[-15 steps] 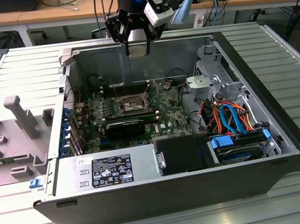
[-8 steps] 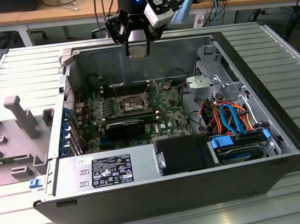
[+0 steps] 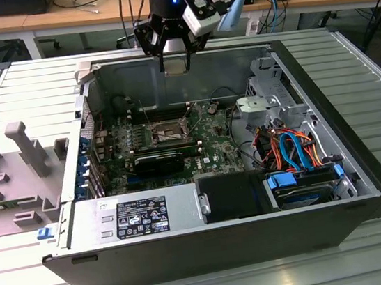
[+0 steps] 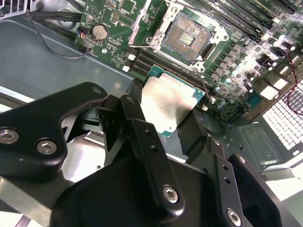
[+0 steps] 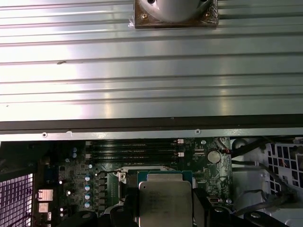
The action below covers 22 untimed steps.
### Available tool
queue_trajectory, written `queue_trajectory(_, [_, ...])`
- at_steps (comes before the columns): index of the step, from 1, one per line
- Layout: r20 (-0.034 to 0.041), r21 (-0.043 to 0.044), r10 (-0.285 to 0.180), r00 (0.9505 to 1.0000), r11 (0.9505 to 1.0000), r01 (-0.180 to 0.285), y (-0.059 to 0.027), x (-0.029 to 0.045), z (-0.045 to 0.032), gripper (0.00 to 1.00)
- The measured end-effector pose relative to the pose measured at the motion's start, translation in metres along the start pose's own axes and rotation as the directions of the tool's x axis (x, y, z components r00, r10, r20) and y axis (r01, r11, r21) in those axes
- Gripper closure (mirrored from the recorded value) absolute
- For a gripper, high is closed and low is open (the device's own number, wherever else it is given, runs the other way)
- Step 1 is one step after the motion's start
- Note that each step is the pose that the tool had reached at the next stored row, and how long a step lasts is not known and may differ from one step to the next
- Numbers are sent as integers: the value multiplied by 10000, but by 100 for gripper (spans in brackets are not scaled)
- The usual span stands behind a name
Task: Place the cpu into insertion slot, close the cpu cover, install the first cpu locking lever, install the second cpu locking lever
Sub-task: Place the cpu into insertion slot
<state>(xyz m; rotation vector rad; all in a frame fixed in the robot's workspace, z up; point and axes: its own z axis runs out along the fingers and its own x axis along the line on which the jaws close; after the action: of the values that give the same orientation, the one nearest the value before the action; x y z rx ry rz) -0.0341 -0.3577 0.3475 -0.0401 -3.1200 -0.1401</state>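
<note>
Exterior view: even overhead room light, moderately bright. Pale glare streak on the ribbed desk [image 3: 279, 282] at its near edge. Case [image 3: 191, 255] interior dim, with the area under its far wall in shadow.

First wrist view: broad white glare bands across the desk ribs. Motherboard [image 5: 94, 175] darker. Perforated panel [image 5: 14, 198] blown out, violet-tinted.

Second wrist view: cpu [image 4: 173, 106] top washed pale by reflection. Perforated panel overexposed. Black gripper [image 4: 169, 113] linkage close to the lens, dark and slightly soft.

The black label [image 3: 141, 217] on the power supply [image 3: 89, 225] is too small to read.
</note>
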Motion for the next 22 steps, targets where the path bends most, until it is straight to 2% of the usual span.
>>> queue_trajectory(22, [-1, 1, 0, 10000, 10000, 0, -61, -2, 43, 46])
